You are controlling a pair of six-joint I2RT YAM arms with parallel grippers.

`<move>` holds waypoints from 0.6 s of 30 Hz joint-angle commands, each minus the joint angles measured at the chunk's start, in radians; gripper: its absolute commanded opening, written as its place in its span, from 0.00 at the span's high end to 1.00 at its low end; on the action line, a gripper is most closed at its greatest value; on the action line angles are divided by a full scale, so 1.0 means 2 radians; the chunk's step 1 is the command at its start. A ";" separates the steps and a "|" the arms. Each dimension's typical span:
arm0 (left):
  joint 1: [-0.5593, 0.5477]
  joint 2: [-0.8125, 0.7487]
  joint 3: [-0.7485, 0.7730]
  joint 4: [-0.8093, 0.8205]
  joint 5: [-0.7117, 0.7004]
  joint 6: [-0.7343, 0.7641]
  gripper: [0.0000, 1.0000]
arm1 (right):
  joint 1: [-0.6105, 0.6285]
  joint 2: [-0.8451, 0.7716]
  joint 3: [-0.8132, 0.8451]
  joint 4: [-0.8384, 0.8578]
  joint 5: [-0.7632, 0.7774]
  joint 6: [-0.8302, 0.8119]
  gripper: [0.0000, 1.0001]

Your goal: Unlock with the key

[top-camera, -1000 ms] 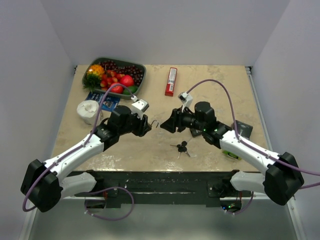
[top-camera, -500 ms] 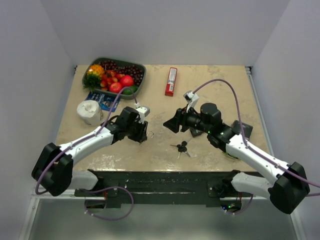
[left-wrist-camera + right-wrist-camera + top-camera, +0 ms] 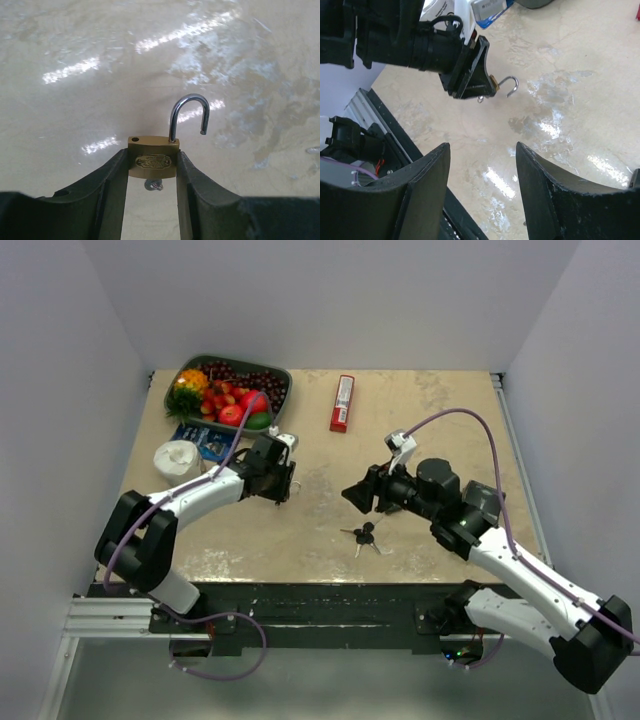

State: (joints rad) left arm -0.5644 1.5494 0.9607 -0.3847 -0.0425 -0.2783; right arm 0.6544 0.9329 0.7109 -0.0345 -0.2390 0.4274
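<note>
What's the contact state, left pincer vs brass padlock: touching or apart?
Touching. The left wrist view shows the left pincer clamped on both sides of the brass padlock, with no gap on either side.

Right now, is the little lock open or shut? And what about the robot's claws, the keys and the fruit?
brass padlock: shackle swung open, body clamped between two fingers.
left gripper: shut on the brass padlock.
right gripper: open, holding nothing.
keys: lying loose on the table, in neither gripper.
fruit tray: filled with fruit.
</note>
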 commanded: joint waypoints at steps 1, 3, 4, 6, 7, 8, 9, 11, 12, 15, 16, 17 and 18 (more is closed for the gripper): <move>0.038 0.013 0.031 0.008 -0.014 0.000 1.00 | -0.001 -0.021 -0.010 -0.015 0.024 -0.010 0.41; 0.044 0.024 0.043 0.007 -0.008 0.006 1.00 | -0.001 -0.023 -0.013 -0.013 0.025 -0.010 0.41; 0.047 0.030 0.048 0.006 -0.005 0.008 1.00 | 0.000 -0.022 -0.015 -0.013 0.025 -0.010 0.41; 0.051 0.050 0.064 0.002 0.004 0.013 1.00 | -0.001 -0.021 -0.016 -0.011 0.024 -0.010 0.41; 0.054 0.057 0.070 0.001 0.002 0.016 1.00 | -0.001 -0.019 -0.018 -0.010 0.024 -0.010 0.41; 0.055 0.065 0.079 -0.002 -0.005 0.016 1.00 | -0.001 -0.018 -0.019 -0.010 0.023 -0.010 0.41; 0.057 0.076 0.083 -0.002 -0.006 0.018 1.00 | -0.001 -0.018 -0.019 -0.007 0.024 -0.010 0.41; 0.066 0.087 0.091 -0.002 -0.005 0.016 1.00 | 0.000 -0.019 -0.021 -0.006 0.023 -0.010 0.41; 0.076 0.096 0.093 -0.002 -0.002 0.013 1.00 | -0.002 -0.019 -0.021 -0.005 0.023 -0.010 0.41; 0.087 0.112 0.098 -0.003 0.004 0.005 1.00 | -0.002 -0.021 -0.023 -0.005 0.024 -0.014 0.41; 0.092 0.114 0.099 -0.003 0.004 0.003 1.00 | -0.001 -0.020 -0.024 -0.006 0.024 -0.014 0.41; 0.094 0.117 0.099 -0.003 0.002 0.000 1.00 | -0.001 -0.022 -0.025 -0.006 0.025 -0.016 0.41; 0.095 0.120 0.099 -0.003 0.001 0.000 1.00 | -0.001 -0.022 -0.025 -0.007 0.026 -0.017 0.41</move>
State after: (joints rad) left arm -0.4000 1.7763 1.1141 -0.3908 -0.0444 -0.2695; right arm 0.6544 0.9028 0.6628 -0.0608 -0.2035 0.4179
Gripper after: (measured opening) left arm 0.427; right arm 0.589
